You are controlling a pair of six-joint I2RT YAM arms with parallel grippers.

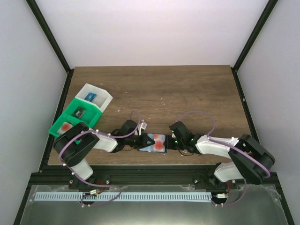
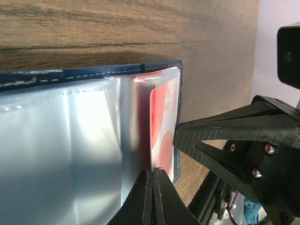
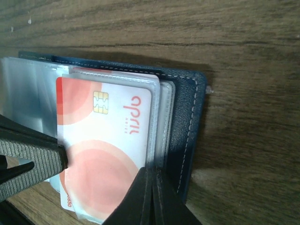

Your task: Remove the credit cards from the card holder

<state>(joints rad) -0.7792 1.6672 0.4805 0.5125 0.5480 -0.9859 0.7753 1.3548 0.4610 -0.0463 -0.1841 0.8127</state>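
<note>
The card holder (image 1: 149, 146) lies open near the table's front edge, between both grippers. It is dark blue with clear plastic sleeves (image 2: 56, 154). A credit card (image 3: 108, 145), white with red-orange circles and a chip, sits in the sleeves (image 3: 161, 117) over the blue panel (image 3: 187, 117). It also shows in the left wrist view (image 2: 165, 117). My left gripper (image 2: 153, 180) is shut on the card's edge; it comes in from the left (image 1: 142, 140). My right gripper (image 3: 153, 180) is shut on the sleeve edge of the card holder, from the right (image 1: 168, 142).
A green bin (image 1: 93, 123) and a white bin (image 1: 107, 101) stand at the table's left. The green bin's near compartment holds a pale card with a red blotch (image 1: 65, 127). Purple cables loop over both arms. The black frame rail (image 1: 154, 174) runs along the front.
</note>
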